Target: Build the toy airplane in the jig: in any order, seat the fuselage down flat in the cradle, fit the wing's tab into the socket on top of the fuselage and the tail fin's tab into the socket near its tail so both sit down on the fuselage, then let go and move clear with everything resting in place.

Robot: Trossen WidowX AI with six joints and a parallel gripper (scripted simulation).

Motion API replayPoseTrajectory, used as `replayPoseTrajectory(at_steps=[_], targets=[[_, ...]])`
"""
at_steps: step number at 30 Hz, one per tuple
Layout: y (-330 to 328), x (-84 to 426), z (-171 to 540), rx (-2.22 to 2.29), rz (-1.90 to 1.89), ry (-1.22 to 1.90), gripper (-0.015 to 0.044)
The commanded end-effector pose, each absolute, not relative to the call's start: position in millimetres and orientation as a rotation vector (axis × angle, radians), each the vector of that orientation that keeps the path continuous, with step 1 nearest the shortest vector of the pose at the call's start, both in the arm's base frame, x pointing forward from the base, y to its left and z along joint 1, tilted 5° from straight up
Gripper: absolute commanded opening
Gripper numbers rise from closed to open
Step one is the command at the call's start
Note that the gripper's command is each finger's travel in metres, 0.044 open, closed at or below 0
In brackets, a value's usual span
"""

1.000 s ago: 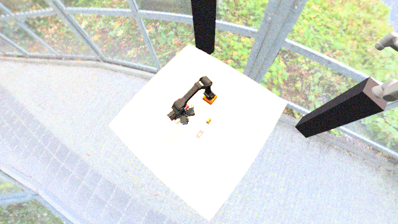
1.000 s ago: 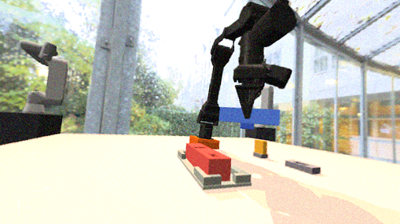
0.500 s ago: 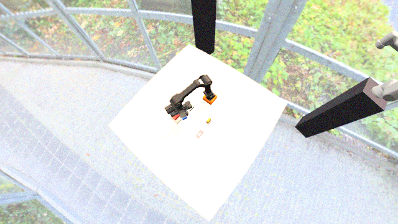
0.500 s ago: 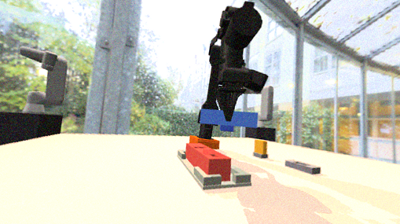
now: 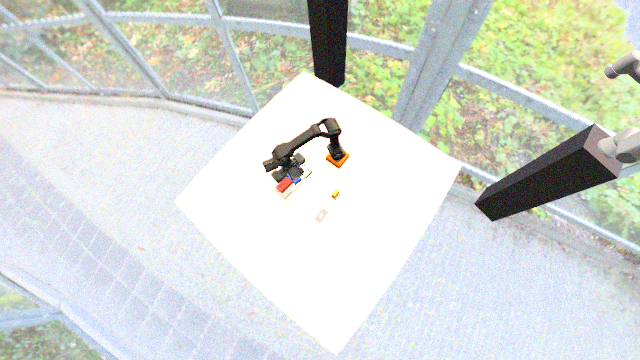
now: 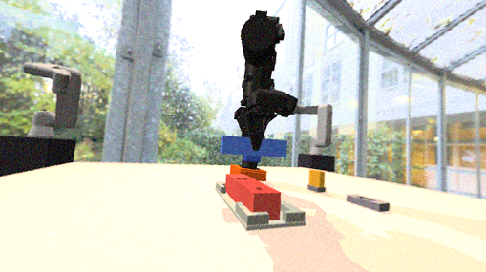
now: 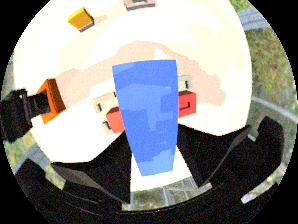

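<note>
The red fuselage (image 5: 284,185) (image 6: 240,189) (image 7: 186,105) lies lengthwise in the grey cradle (image 6: 251,217), between its corner blocks, with socket openings on its top. My gripper (image 6: 255,146) (image 7: 150,127) is shut on the blue wing (image 6: 232,146) (image 7: 147,110). The wing is roughly level and crosswise above the fuselage, its tab pointing down, with a gap beneath it in the exterior view. In the wrist view it hides the fuselage's middle. The yellow tail fin (image 5: 335,193) (image 6: 316,179) (image 7: 79,18) stands upright in a small dark holder (image 6: 316,189), away from the cradle.
A low grey holder (image 6: 367,203) with an opening in its top lies beyond the tail fin. The arm's orange base (image 5: 338,160) (image 6: 238,170) (image 7: 56,102) is behind the cradle in the exterior view. Black pedestals stand outside the table.
</note>
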State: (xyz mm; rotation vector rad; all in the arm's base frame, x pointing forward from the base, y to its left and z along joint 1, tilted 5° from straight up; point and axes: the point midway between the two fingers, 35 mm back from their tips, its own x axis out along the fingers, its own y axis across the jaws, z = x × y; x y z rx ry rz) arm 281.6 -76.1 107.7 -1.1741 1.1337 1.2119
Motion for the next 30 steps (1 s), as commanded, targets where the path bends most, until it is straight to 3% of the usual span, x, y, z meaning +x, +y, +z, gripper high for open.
replayPoseTrajectory(at_steps=[1, 5, 13, 30], targets=[[-83.9, 276.3, 106.8, -1.222, 1.247, 1.096, 0.0], [-89.9, 272.4, 104.6, -1.254, 1.276, 1.075, 0.0], [-89.8, 272.5, 104.7, -1.254, 1.276, 1.075, 0.0195], [-89.8, 272.6, 103.6, -1.254, 1.276, 1.075, 0.0195]])
